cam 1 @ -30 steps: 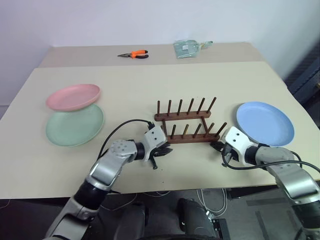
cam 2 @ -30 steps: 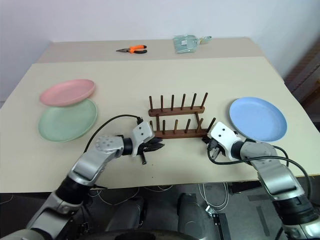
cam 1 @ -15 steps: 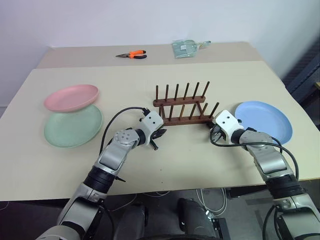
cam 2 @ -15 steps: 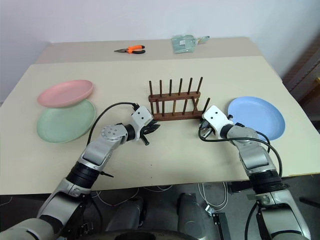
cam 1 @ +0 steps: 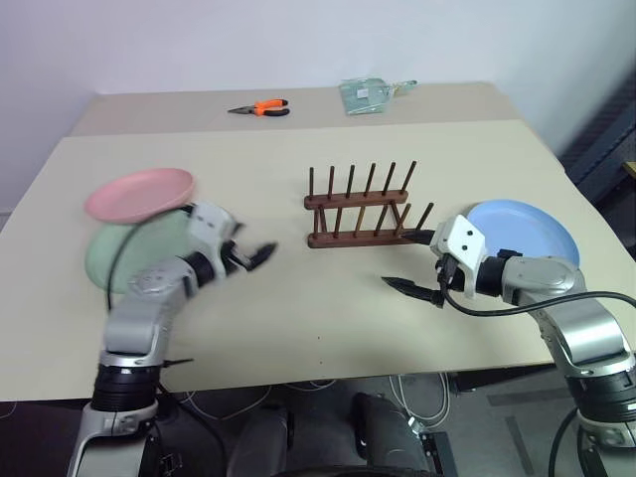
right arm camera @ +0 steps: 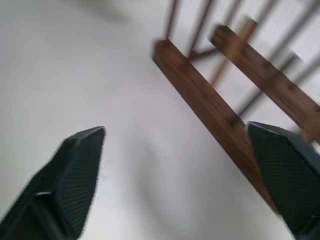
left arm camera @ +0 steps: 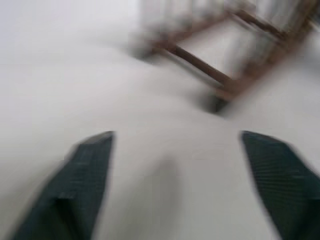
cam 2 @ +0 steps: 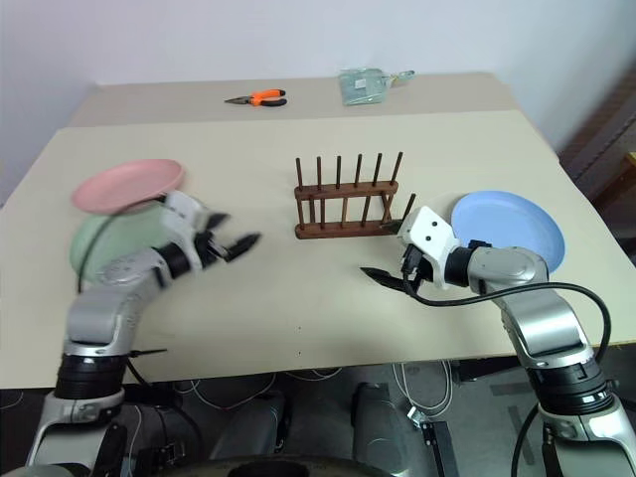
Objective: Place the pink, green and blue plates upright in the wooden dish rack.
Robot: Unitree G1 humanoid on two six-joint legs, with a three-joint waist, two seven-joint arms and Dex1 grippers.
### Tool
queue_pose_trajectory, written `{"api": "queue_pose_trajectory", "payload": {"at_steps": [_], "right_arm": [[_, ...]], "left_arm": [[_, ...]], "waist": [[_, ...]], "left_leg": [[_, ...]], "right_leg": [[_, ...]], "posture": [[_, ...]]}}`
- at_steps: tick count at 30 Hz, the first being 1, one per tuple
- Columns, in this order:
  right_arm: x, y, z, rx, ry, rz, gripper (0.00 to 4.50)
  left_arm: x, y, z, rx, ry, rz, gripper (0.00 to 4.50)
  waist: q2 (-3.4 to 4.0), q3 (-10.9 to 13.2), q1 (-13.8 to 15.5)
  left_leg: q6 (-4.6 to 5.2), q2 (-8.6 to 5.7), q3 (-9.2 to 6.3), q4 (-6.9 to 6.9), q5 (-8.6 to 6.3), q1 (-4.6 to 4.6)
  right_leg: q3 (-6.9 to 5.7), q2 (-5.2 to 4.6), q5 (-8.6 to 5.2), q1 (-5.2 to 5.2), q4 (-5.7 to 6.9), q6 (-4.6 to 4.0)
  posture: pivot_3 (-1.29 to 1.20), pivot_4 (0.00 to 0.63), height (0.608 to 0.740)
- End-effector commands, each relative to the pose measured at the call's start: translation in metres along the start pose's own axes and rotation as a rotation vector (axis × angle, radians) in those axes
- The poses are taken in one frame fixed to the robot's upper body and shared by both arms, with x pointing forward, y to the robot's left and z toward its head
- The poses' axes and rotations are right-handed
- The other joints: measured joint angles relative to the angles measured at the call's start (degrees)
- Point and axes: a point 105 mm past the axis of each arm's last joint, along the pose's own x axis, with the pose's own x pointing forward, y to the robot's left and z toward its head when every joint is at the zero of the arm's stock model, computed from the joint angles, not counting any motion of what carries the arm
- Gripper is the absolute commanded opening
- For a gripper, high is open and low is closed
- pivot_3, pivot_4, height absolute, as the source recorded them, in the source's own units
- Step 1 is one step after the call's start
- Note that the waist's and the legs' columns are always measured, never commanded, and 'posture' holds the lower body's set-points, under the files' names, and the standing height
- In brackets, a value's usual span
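- The wooden dish rack (cam 1: 360, 211) stands near the middle of the beige table (cam 1: 328, 318), its two rows of thin upright pegs empty of plates.
- The pink plate (cam 1: 139, 193) lies on the table's left side, with its near edge overlapping the far rim of the green plate (cam 1: 124, 250) just in front of it.
- The blue plate (cam 1: 527, 235) lies flat on the right side of the table, a little to the right of the rack.
- The left gripper (cam 1: 250, 257) hovers over the table between the green plate and the rack, well clear of the rack; its two black fingers are spread apart with nothing between them. The left forearm crosses over the near right part of the green plate.
- In the left wrist view the two fingers (left arm camera: 82, 180) stand wide apart, with the blurred rack ahead of them.
- The right gripper (cam 1: 412, 263) sits just in front of the rack's right end, pointing left; its fingers are spread wide and empty, one reaching toward the rack's end peg and the other lower over bare table.
- In the right wrist view the fingers (right arm camera: 72, 177) frame the rack's base rail, which runs close past one of them.
- Orange-handled pliers (cam 1: 260, 107) and a clear plastic packet (cam 1: 370, 95) lie at the far edge of the table.
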Motion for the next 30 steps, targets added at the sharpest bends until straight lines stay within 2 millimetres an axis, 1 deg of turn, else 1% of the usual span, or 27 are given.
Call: {"api": "queue_pose_trajectory", "payload": {"at_steps": [1, 2, 3, 4, 6, 8, 9, 14, 16, 19, 20, 22, 24, 26, 28, 29, 30], "right_arm": [[0.003, -0.001, 0.019, -0.043, -0.057, 0.014, 4.50], [0.005, -0.002, 0.019, -0.045, -0.060, 0.014, 4.50], [0.005, -0.003, 0.020, -0.046, -0.061, 0.013, 4.50], [0.007, -0.004, 0.018, -0.051, -0.058, 0.017, 4.50], [0.011, -0.004, 0.015, -0.063, -0.049, 0.029, 4.50], [0.014, -0.004, 0.015, -0.065, -0.050, 0.036, 4.50], [0.015, -0.004, 0.014, -0.065, -0.051, 0.040, 4.50], [0.018, -0.008, 0.009, -0.077, -0.038, 0.046, 4.50], [0.020, -0.009, 0.008, -0.085, -0.035, 0.049, 4.50], [0.024, -0.009, 0.009, -0.092, -0.041, 0.050, 4.50], [0.025, -0.009, 0.010, -0.094, -0.043, 0.048, 4.50], [0.026, -0.010, 0.011, -0.095, -0.049, 0.043, 4.50], [0.028, -0.009, 0.011, -0.094, -0.053, 0.039, 4.50], [0.028, -0.007, 0.011, -0.094, -0.056, 0.033, 4.50], [0.027, -0.007, 0.010, -0.094, -0.057, 0.018, 4.50], [0.027, -0.008, 0.010, -0.093, -0.057, 0.009, 4.50], [0.026, -0.008, 0.009, -0.093, -0.054, -0.002, 4.50]], "left_arm": [[-0.012, 0.053, 0.046, -0.087, -0.177, 0.343, 4.45], [-0.017, 0.064, 0.053, -0.148, -0.213, 0.435, 4.45], [-0.019, 0.071, 0.056, -0.192, -0.230, 0.486, 4.45], [-0.027, 0.075, 0.064, -0.301, -0.304, 0.542, 4.45], [-0.041, 0.070, 0.075, -0.498, -0.436, 0.565, 4.45], [-0.048, 0.064, 0.077, -0.658, -0.506, 0.548, 4.45], [-0.054, 0.063, 0.074, -0.721, -0.529, 0.553, 4.45], [-0.088, 0.074, 0.038, -0.934, -0.522, 0.766, 4.45], [-0.093, 0.076, 0.029, -0.974, -0.493, 0.812, 4.45], [-0.099, 0.091, 0.008, -1.017, -0.417, 0.921, 4.45], [-0.099, 0.096, 0.002, -1.030, -0.393, 0.943, 4.45], [-0.096, 0.108, 0.000, -0.996, -0.353, 0.945, 4.45], [-0.084, 0.119, 0.005, -0.962, -0.322, 0.879, 4.45], [-0.071, 0.130, 0.004, -0.960, -0.276, 0.842, 4.45], [-0.065, 0.140, 0.000, -1.000, -0.257, 0.843, 4.45], [-0.063, 0.145, -0.001, -0.995, -0.250, 0.849, 4.23], [-0.060, 0.147, 0.003, -0.990, -0.261, 0.830, 3.93]], "waist": [[-0.03, 0.0, 0.5], [-0.06, 0.0, 0.7], [-0.08, 0.0, 0.7], [-0.09, 0.0, 0.8], [-0.13, 0.0, 0.7], [-0.17, 0.0, 0.8], [-0.20, 0.0, 0.8], [-0.23, 0.0, 0.5], [-0.25, 0.0, 0.7], [-0.36, 0.1, 0.9], [-0.38, 0.0, 0.9], [-0.38, 0.0, 0.9], [-0.38, 0.0, 0.8], [-0.39, 0.0, 0.9], [-0.38, 0.0, 0.9], [-0.38, 0.0, 0.8], [-0.38, 0.0, 0.7]], "left_leg": [[0.00, -0.03, 0.01, 0.01, 0.00, -0.01], [-0.01, -0.05, 0.02, 0.03, 0.00, -0.01], [-0.02, -0.05, 0.01, 0.03, 0.01, -0.01], [-0.03, -0.05, 0.00, 0.03, 0.01, -0.01], [-0.07, -0.06, 0.01, -0.01, -0.01, 0.00], [-0.19, -0.05, 0.01, 0.00, -0.08, -0.01], [-0.20, -0.05, 0.01, 0.00, -0.09, -0.02], [-0.22, -0.04, 0.06, -0.02, -0.09, 0.03], [-0.23, -0.04, 0.06, -0.01, -0.08, 0.04], [-0.27, -0.05, 0.04, 0.03, -0.06, 0.02], [-0.27, -0.05, 0.03, 0.03, -0.05, 0.02], [-0.28, -0.06, 0.04, 0.02, -0.05, 0.03], [-0.28, -0.06, 0.03, 0.02, -0.05, 0.03], [-0.29, -0.05, 0.02, 0.02, -0.04, 0.02], [-0.30, -0.05, 0.00, 0.02, -0.04, 0.02], [-0.30, -0.06, 0.01, 0.02, -0.04, 0.02], [-0.30, -0.06, 0.01, 0.00, -0.04, 0.03]], "right_leg": [[0.01, -0.02, 0.01, 0.00, -0.01, 0.01], [0.02, -0.02, 0.03, 0.00, -0.01, 0.03], [0.01, -0.02, 0.06, -0.01, -0.01, 0.02], [0.01, -0.02, 0.10, 0.00, -0.01, -0.01], [0.01, -0.03, 0.12, 0.00, -0.02, -0.03], [0.01, -0.05, 0.12, 0.00, -0.04, -0.03], [0.01, -0.05, 0.12, -0.01, -0.04, -0.02], [0.02, -0.02, 0.11, -0.01, -0.01, -0.03], [0.01, -0.01, 0.11, 0.00, -0.01, -0.03], [0.01, 0.01, 0.11, 0.01, 0.00, -0.05], [0.01, 0.01, 0.11, 0.02, -0.01, -0.06], [0.01, 0.01, 0.11, 0.03, -0.01, -0.07], [0.01, 0.03, 0.11, 0.00, 0.01, -0.07], [0.00, 0.07, 0.11, -0.01, 0.03, -0.08], [-0.01, 0.07, 0.11, 0.00, 0.02, -0.09], [0.00, 0.07, 0.11, 0.01, 0.01, -0.09], [0.01, 0.07, 0.11, 0.00, 0.00, -0.08]], "posture": [[0.00, 0.150, 0.740], [0.00, 0.150, 0.740], [0.00, 0.150, 0.740], [0.00, 0.150, 0.740], [0.00, 0.150, 0.740], [0.00, 0.150, 0.740], [0.00, 0.150, 0.740], [0.00, 0.150, 0.740], [0.00, 0.150, 0.740], [0.00, 0.150, 0.740], [0.00, 0.150, 0.740], [0.00, 0.150, 0.740], [0.00, 0.150, 0.740], [0.00, 0.150, 0.740], [0.00, 0.150, 0.740], [0.00, 0.150, 0.740], [0.00, 0.150, 0.740]]}}
